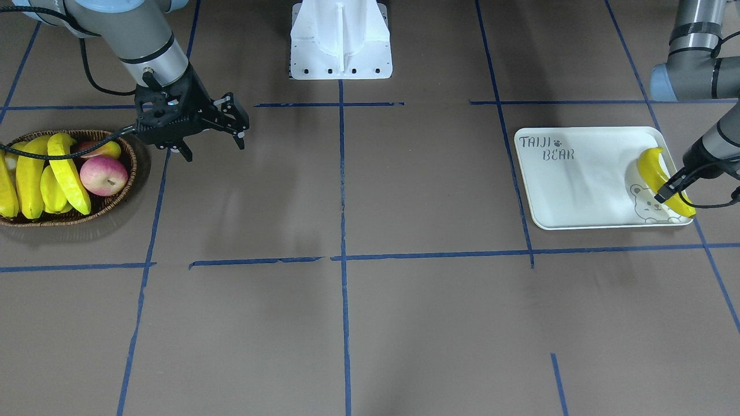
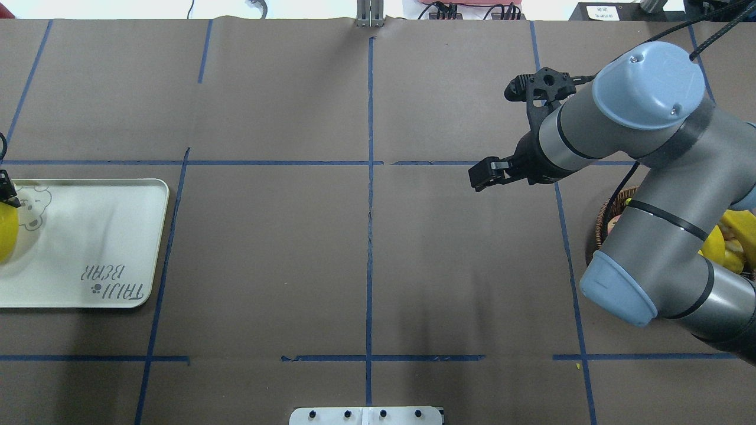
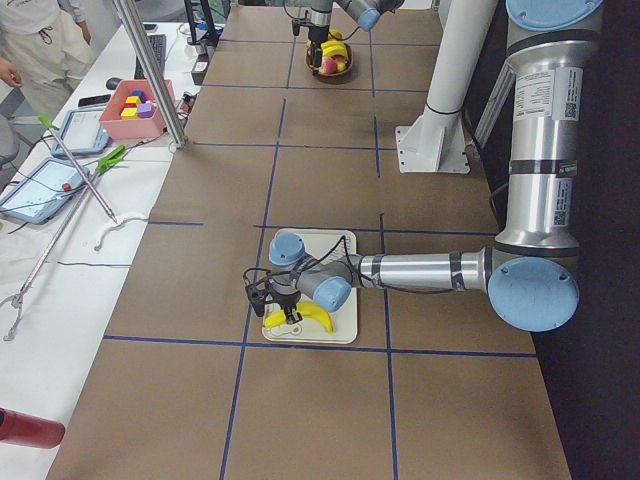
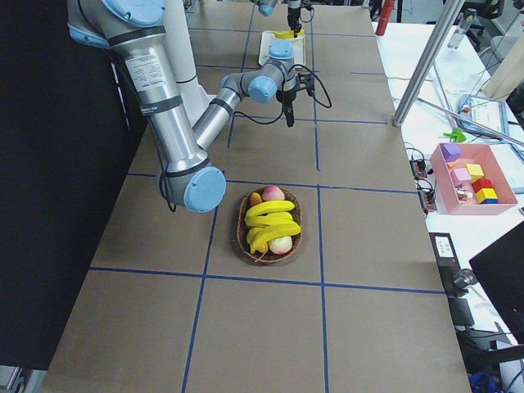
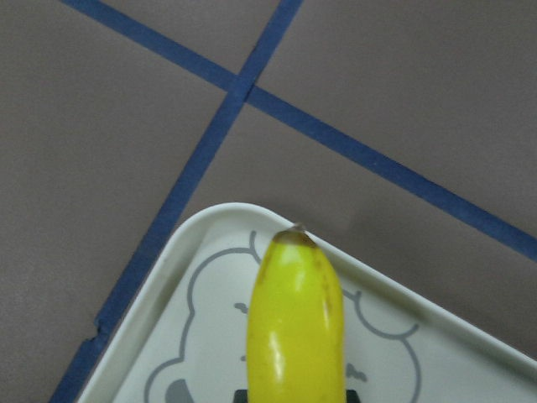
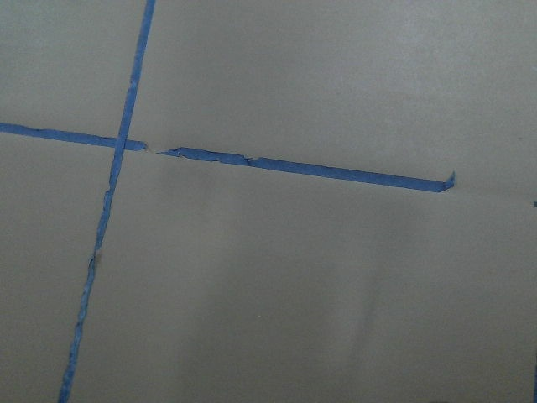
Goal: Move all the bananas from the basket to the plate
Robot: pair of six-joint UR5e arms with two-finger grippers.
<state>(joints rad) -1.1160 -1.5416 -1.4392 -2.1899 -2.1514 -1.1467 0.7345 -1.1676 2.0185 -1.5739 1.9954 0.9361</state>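
The white plate (image 1: 578,179) with bear lettering lies at the table's end on my left side; it also shows in the overhead view (image 2: 88,236). My left gripper (image 1: 666,193) is shut on one yellow banana (image 1: 653,164) held low over the plate's bear corner; the left wrist view shows the banana (image 5: 298,327) pointing out over the bear drawing. The brown wicker basket (image 1: 118,199) at the other end holds four more bananas (image 1: 29,179). My right gripper (image 1: 213,147) hangs open and empty beside the basket, above bare table.
A red apple (image 1: 104,175) lies in the basket among the bananas. The white robot base (image 1: 341,40) stands at the middle of the robot's edge of the table. A pink box of blocks (image 4: 471,180) sits on a side table. Blue tape lines cross the brown surface.
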